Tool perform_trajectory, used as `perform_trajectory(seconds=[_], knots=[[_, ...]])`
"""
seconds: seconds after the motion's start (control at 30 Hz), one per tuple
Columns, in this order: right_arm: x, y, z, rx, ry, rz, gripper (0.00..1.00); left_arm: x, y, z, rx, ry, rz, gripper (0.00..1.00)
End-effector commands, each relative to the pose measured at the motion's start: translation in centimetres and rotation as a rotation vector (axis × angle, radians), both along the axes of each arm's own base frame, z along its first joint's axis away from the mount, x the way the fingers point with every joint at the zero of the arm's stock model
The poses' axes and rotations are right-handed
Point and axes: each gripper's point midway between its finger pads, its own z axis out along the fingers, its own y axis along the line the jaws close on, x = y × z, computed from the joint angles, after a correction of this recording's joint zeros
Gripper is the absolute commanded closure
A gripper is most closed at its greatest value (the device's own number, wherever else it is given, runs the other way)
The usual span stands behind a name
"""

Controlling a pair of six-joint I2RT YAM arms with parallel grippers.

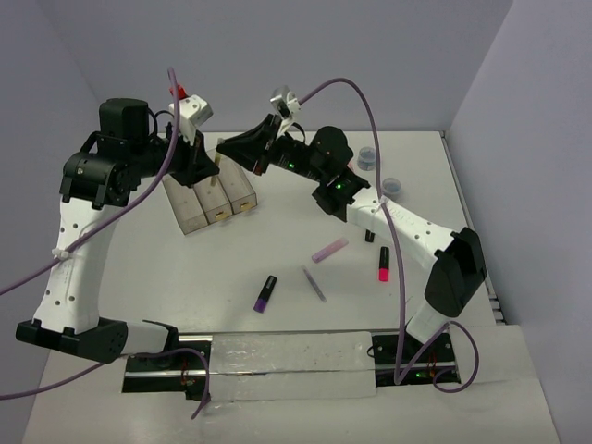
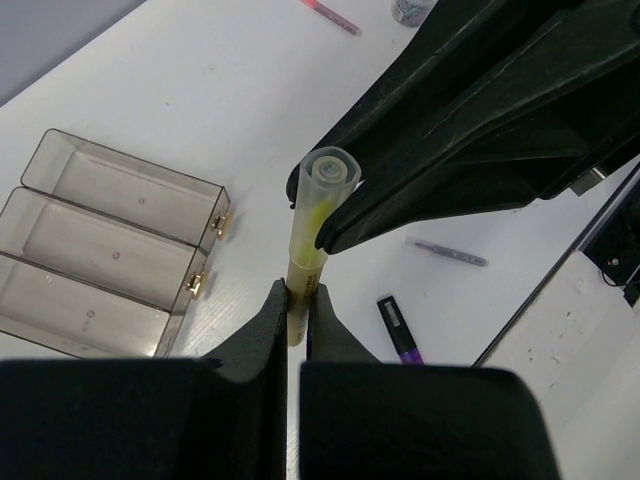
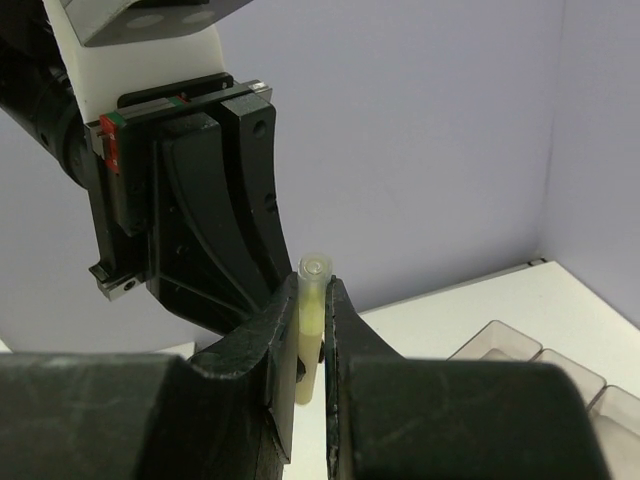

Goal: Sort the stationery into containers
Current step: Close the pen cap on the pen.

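**Item in hand:** yellow marker (image 2: pixel 309 232) with a clear cap, held upright in the air over the far end of the bins (image 1: pixel 214 207), at 10 o'clock on the tabletop (image 1: pixel 185 277).
- Left jaws: pinching the lower barrel.
- Right jaws: pinching the clear cap.
- Likely reason for the double hold: a pass from one arm to the other, or a turn to line the marker up for the drop. Which one cannot be told.

**Bins:** three joined compartments, labels facing the arms. All are bare in the left wrist view.

**Loose on the tabletop, awaiting sorting:**
- lilac marker (image 1: pixel 329 250), near centre
- grey stick (image 1: pixel 314 284), at 6 o'clock
- purple marker (image 1: pixel 266 293), at 7 o'clock
- pink-red marker (image 1: pixel 382 265), at 4 o'clock
- two rolls (image 1: pixel 368 158), at 1 o'clock
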Motion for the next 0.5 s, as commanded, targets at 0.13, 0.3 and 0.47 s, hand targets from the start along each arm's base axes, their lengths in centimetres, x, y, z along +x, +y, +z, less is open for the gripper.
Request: perform_trajectory(seconds=[0.13,0.3,0.47], knots=[[-4.8,1.6,-12.6,-0.407,0.207,0.195,1.00,2.2,0.2,13.2,-0.150,-0.474,0.041,1.00],[-5.2,1.7,-13.1,-0.419,0.206,0.202,1.00,2.0,-0.3,13.5,-0.172,-0.468,0.018,1.00],[-5.2,2.0,-14.7,-0.480,0.201,0.191,1.00,2.0,-0.2,14.3,-0.171,-0.487,0.019,1.00]])
